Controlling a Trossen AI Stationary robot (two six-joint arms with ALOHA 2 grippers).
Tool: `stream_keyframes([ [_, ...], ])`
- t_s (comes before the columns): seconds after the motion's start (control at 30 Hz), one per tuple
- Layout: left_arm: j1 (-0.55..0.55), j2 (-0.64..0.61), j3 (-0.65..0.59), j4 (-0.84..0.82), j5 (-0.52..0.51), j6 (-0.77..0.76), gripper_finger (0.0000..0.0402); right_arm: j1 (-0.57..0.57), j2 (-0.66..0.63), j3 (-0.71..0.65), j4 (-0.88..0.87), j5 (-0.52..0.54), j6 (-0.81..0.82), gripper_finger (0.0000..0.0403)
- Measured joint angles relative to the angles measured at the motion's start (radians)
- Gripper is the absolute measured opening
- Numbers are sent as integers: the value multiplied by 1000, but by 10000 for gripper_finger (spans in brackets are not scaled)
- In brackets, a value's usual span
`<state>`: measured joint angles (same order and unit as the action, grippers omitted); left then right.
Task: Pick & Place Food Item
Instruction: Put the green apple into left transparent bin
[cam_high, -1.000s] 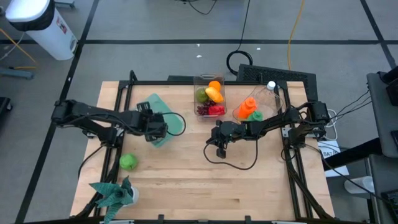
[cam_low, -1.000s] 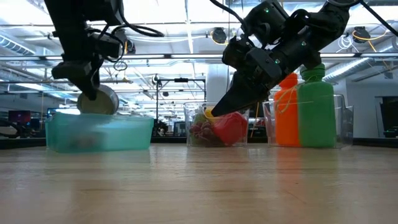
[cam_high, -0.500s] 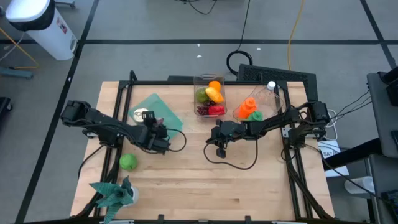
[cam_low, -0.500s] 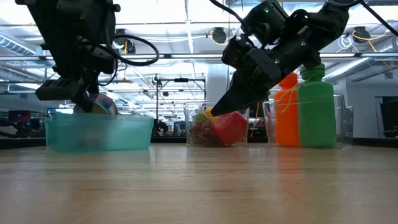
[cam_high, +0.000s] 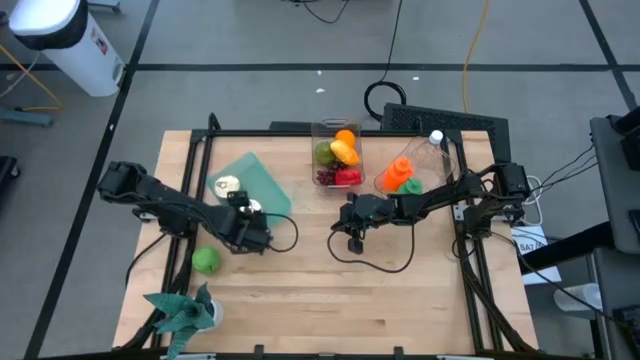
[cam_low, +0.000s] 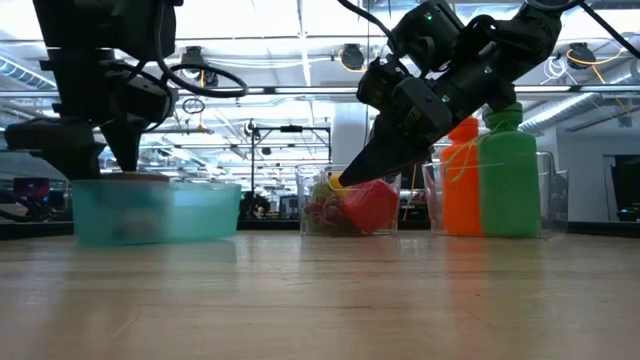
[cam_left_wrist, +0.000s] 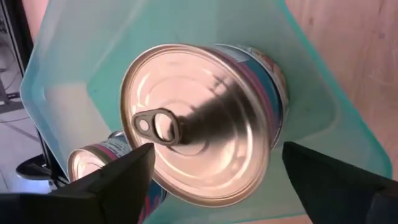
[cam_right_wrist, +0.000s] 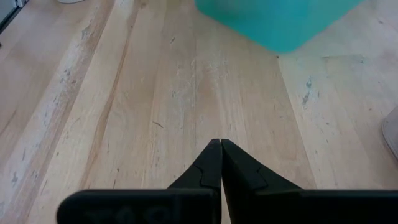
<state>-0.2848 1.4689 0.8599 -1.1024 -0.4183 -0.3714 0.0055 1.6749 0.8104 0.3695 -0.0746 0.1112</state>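
A tin can (cam_left_wrist: 205, 121) with a pull-tab lid lies tilted in the teal bin (cam_left_wrist: 311, 87), its lid toward my left wrist camera; a second can (cam_left_wrist: 93, 163) lies beside it. In the high view the can (cam_high: 226, 185) shows in the bin (cam_high: 262, 180) at the table's far left. My left gripper (cam_high: 243, 210) (cam_left_wrist: 216, 151) hangs open just over the bin's near side, one finger on either side of the can, touching nothing that I can see. My right gripper (cam_high: 355, 243) (cam_right_wrist: 221, 146) is shut and empty above the table's middle.
A green apple (cam_high: 206, 261) lies near the left gripper, toward the near edge. A green leafy bundle (cam_high: 185, 310) sits at the near left corner. At the back stand a clear box of fruit (cam_high: 338, 160) and a clear box with orange and green bottles (cam_high: 403, 176).
My left gripper has gone down and toward the table's near edge with the can, turning as it went, and has let go. The can, held above the bin a second ago, now lies inside it.
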Motion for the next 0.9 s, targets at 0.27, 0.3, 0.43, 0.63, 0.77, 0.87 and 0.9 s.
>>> stream_keyframes([
  [0.27, -1, 2, 119, -89, 79, 64, 369, 0, 0, 0, 0, 0, 0, 0],
  [0.3, -1, 2, 144, -111, 88, 72, 365, 0, 0, 0, 0, 0, 0, 0],
  [0.43, -1, 2, 261, -251, 95, 71, 348, 0, 0, 0, -1, 0, 0, 0],
  [0.63, -15, -16, 393, -403, -15, -2, 307, 0, 0, 0, -1, 0, 0, 0],
  [0.77, -47, -97, 401, -329, -58, 12, 252, 0, 0, 0, -1, -2, -3, 0],
  [0.87, -96, -206, 344, -222, -65, 50, 198, 3, 0, 0, -1, -4, -3, 0],
  [0.9, -112, -263, 323, -201, -78, 32, 176, 3, 0, 0, -1, -4, -3, 0],
])
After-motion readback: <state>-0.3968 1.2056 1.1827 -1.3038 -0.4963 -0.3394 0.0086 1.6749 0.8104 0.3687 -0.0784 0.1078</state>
